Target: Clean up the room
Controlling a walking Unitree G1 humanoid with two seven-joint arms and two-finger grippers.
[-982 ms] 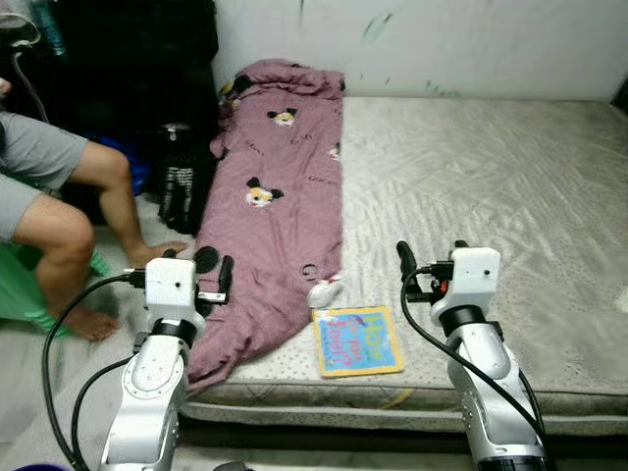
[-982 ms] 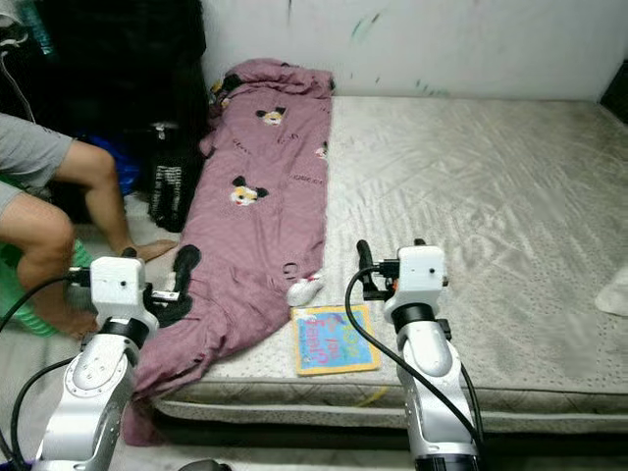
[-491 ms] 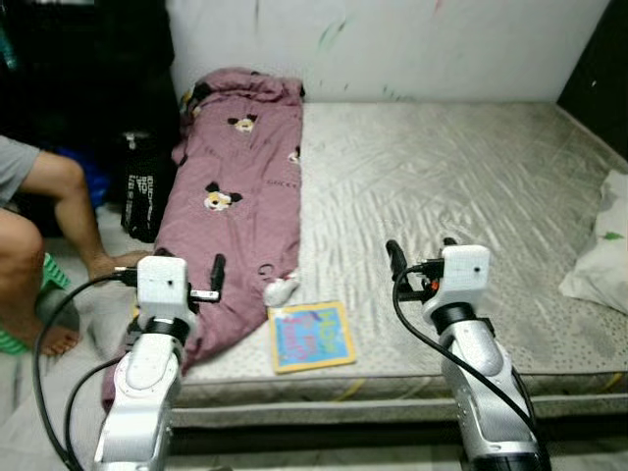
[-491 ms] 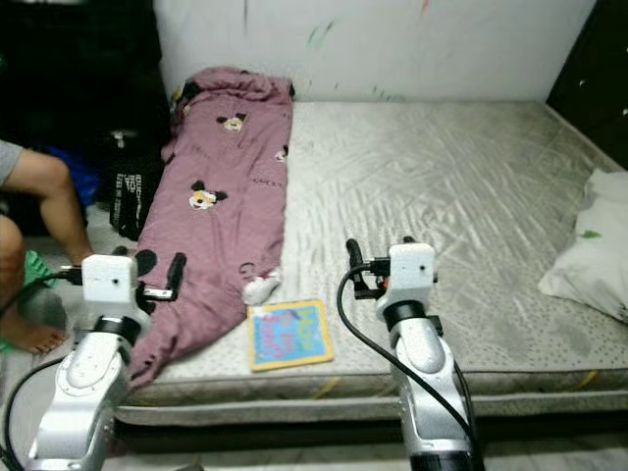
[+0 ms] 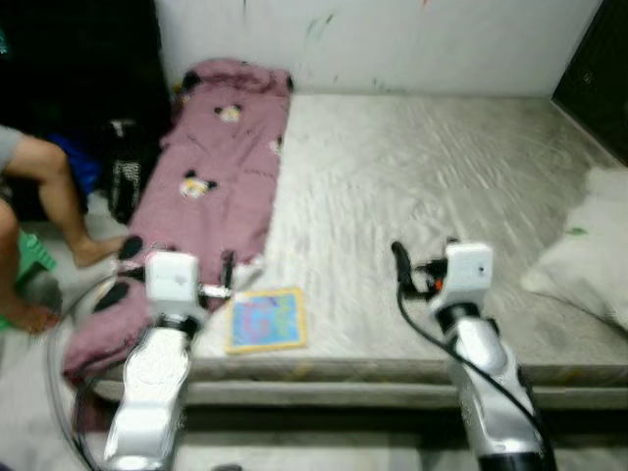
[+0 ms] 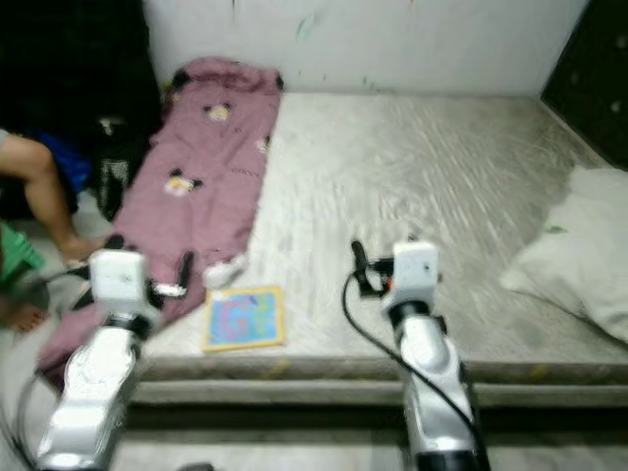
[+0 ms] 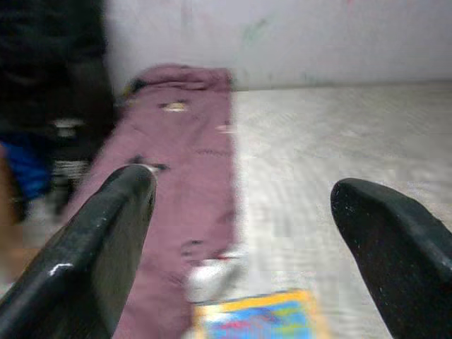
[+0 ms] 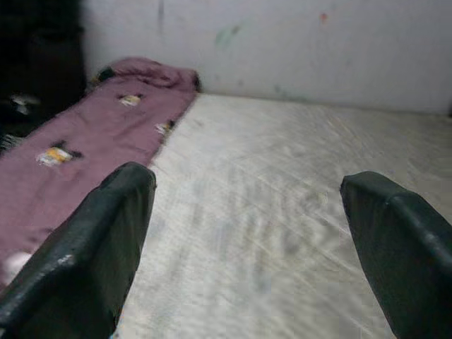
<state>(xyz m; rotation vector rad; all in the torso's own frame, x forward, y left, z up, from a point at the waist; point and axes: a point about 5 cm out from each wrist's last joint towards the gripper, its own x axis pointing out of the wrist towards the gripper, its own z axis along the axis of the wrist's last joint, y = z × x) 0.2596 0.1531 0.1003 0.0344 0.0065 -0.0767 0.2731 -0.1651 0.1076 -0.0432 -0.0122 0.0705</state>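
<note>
there, left gripper [image 7: 240, 212] and right gripper [image 8: 247, 212] level over the mattress [image 5: 412, 177], fingers spread, empty.

Mattress [image 5: 422, 177]: wide bare middle, open for passing from front edge to wall [image 5: 442, 39]. Left strip covered by purple blanket [image 5: 211, 167], running from wall to front corner and hanging over edge. Book [image 5: 265, 319] flat near front edge, just beside blanket. Pillow [image 5: 579, 260] blocks right side. Left claw [image 7: 240, 233] and right claw [image 8: 247, 233] both spread wide, free space ahead. Person's leg [image 5: 64, 196] and dark bag [image 5: 123, 182] on floor left of mattress.
</note>
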